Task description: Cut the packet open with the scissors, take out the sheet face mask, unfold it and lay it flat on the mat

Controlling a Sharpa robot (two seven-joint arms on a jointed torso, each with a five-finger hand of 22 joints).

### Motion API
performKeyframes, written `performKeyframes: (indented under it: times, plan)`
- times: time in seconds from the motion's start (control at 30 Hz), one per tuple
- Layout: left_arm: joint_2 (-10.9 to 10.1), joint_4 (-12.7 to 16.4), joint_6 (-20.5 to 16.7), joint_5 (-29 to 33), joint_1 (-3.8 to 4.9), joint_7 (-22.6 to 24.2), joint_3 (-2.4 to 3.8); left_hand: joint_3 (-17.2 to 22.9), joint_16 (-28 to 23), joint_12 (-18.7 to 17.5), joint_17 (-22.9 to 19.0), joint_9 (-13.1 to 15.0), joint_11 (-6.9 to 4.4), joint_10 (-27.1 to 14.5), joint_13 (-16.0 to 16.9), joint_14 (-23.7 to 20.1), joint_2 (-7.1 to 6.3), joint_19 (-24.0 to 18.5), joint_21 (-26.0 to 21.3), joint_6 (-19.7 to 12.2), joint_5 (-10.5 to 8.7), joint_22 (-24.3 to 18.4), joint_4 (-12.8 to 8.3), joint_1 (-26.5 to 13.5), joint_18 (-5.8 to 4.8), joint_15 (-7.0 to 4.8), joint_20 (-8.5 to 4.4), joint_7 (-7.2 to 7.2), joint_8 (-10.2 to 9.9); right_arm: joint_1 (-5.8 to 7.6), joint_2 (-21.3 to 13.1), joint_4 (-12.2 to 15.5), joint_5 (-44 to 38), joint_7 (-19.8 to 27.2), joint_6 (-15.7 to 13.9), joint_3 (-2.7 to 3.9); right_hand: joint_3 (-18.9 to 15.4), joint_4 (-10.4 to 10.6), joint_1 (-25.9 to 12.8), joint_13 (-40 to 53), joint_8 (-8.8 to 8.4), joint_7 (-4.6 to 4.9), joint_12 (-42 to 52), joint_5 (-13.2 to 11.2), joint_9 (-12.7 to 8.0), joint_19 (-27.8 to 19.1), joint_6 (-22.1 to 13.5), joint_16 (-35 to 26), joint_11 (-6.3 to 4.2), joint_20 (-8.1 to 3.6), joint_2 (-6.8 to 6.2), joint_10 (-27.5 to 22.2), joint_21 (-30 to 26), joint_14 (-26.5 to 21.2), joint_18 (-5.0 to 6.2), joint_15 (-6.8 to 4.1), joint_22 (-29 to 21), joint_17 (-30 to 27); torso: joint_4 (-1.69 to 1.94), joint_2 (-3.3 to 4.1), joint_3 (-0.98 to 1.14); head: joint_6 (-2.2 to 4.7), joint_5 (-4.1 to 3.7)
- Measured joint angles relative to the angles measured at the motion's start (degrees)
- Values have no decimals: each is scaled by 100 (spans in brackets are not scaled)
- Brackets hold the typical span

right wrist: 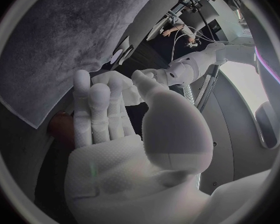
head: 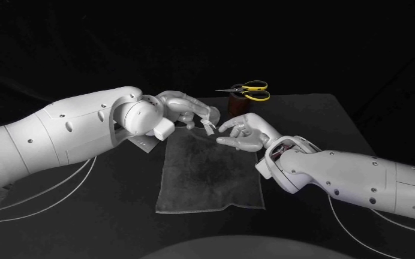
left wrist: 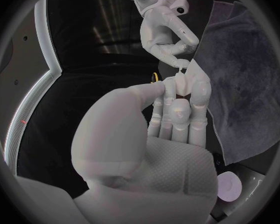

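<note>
The left hand pinches a small white packet above the far edge of the grey cloth mat. The right hand has its fingertips on the packet, but I cannot tell whether it grips.

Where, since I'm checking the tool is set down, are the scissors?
In the head view, the yellow-handled scissors sit atop a brown holder, just beyond the right robot hand and the mat, slightly right of centre.
</note>
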Motion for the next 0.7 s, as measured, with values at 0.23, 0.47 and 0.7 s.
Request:
performKeyframes:
  times: [0.23,0.47,0.7]
  plan:
    - [-5,3,-32,7,0,-7,0,0,0,0,16,6,0,0,0,0,-1,13,23,21,-8,21,0,0,-36,0,-13,-20,-23,1,218,-103,-76,-86,-248,4,-10,10,0,11,-21,11,33,0,-6,0,-14,0,9,0,0,-33,19,0,21,1,18,-31,-4,1,4,-7,8]
    - [5,4,-47,10,0,-10,0,1,-1,0,16,10,0,0,0,0,-17,20,23,34,13,27,-2,3,-38,0,-19,-7,-6,12,412,-228,-90,-149,-321,6,-50,31,0,22,-21,10,87,-57,-6,-1,-16,37,0,1,0,-79,42,-1,50,1,37,-32,-4,2,5,-4,4]
    - [16,7,-51,13,0,-13,-1,16,-1,-5,15,10,-21,20,0,0,-21,41,22,38,13,41,-16,-1,-39,1,2,-3,-6,20,519,-349,-93,-199,-337,7,-71,40,72,28,3,-24,151,-91,-1,-1,1,123,0,1,73,-80,65,-1,49,1,70,12,-7,1,5,-7,3]
